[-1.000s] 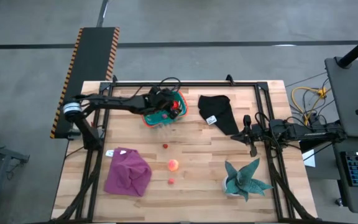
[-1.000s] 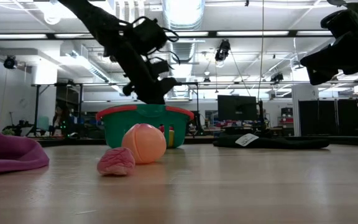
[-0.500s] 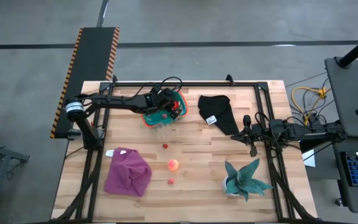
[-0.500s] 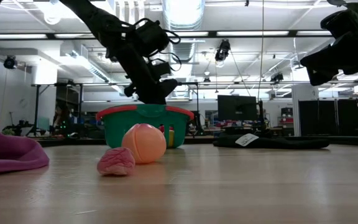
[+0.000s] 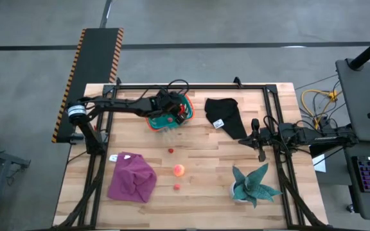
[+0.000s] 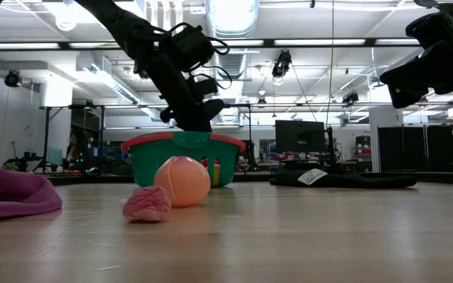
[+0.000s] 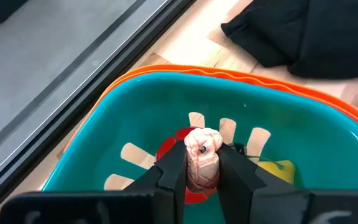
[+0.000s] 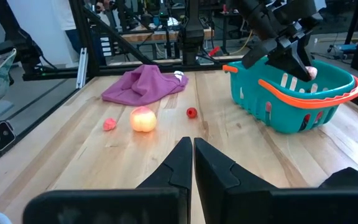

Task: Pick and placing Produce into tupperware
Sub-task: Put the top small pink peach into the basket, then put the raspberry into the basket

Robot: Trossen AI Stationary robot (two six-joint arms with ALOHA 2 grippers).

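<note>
Left gripper (image 7: 202, 163) holds a pale pink produce piece (image 7: 202, 155) inside the teal tupperware (image 7: 328, 143); right gripper (image 8: 193, 157) closed above the desk (image 8: 241, 149)

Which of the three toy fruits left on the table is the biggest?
The round orange-pink peach, lying between the tiny red berry and the small pink piece; it is clearly larger than both.

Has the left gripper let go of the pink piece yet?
No, the left gripper grips the pink piece between its fingers over the teal basket.
</note>
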